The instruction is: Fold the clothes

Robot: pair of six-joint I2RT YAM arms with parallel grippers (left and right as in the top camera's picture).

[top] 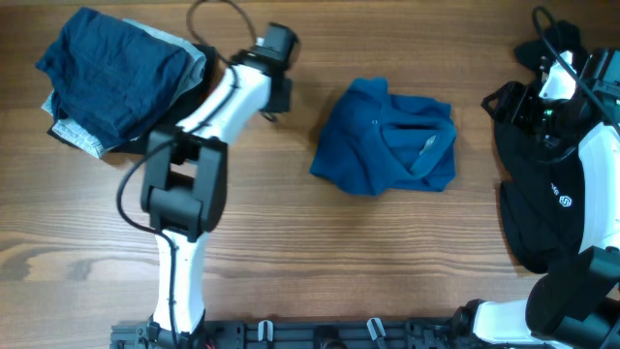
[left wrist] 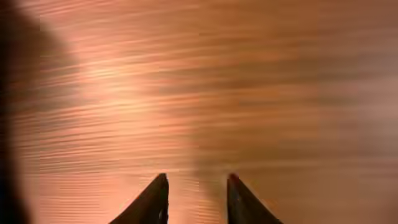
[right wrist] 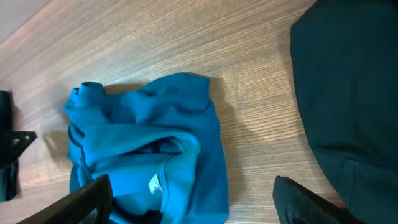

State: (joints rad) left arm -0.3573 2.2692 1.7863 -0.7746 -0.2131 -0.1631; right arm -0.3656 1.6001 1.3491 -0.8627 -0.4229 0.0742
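A crumpled blue shirt [top: 387,136] lies in a heap at the middle of the wooden table. It also shows in the right wrist view [right wrist: 155,155], with a white label at its collar. My left gripper [top: 279,95] is left of the shirt, apart from it. In the left wrist view the left gripper [left wrist: 198,186] is open and empty over bare wood. My right gripper [top: 542,92] is at the far right over a black garment [top: 542,194]. In the right wrist view the right gripper [right wrist: 193,199] is wide open and empty, above the shirt's right edge.
A pile of dark blue and grey clothes [top: 116,78] sits at the back left. The black garment [right wrist: 348,93] covers the table's right side. Bare wood [top: 339,252] lies in front of the shirt.
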